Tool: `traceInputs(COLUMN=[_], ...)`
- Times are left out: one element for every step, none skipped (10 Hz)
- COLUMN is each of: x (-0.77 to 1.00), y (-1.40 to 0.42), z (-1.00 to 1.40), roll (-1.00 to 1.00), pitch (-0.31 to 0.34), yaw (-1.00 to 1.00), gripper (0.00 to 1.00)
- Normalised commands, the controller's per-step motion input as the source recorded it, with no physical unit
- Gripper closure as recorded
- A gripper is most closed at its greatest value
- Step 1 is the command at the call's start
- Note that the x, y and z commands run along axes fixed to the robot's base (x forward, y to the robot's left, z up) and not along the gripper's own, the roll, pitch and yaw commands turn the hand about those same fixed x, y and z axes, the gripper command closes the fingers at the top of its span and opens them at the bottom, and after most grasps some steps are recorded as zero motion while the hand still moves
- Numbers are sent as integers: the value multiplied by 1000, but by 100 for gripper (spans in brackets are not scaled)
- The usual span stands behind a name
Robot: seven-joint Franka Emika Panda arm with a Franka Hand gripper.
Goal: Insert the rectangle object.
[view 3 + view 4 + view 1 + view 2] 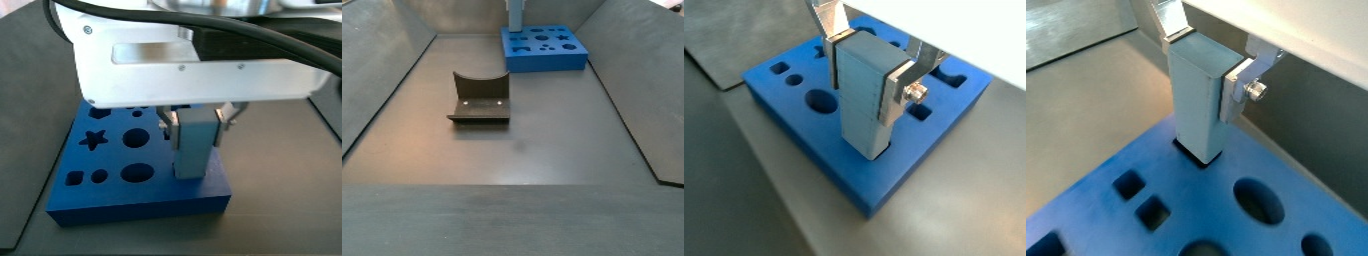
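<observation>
The rectangle object is a smooth pale grey-blue block standing upright. My gripper is shut on its upper end, one silver finger on each side, as both wrist views show. Its lower end sits in a dark rectangular hole of the blue board, near the board's edge, and most of its height stands above the board. In a side view the block hangs below the gripper over the board. In a side view the block rises from the board at the far end.
The board has several other shaped holes: round, square and a star. The dark fixture stands on the floor mid-left, apart from the board. Sloping grey walls enclose the floor.
</observation>
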Motion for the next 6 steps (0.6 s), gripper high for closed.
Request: traceInputs(x=[20, 100, 0, 0, 37, -49], y=[97, 0, -6, 0, 31, 0], z=[-329, -494, -586, -626, -123, 0], roll=[61, 0, -14, -53, -194, 0], pitch=[11, 0, 0, -4, 0, -33], yaw=[0, 0, 0, 0, 0, 0], gripper=[100, 100, 100, 100, 100, 100])
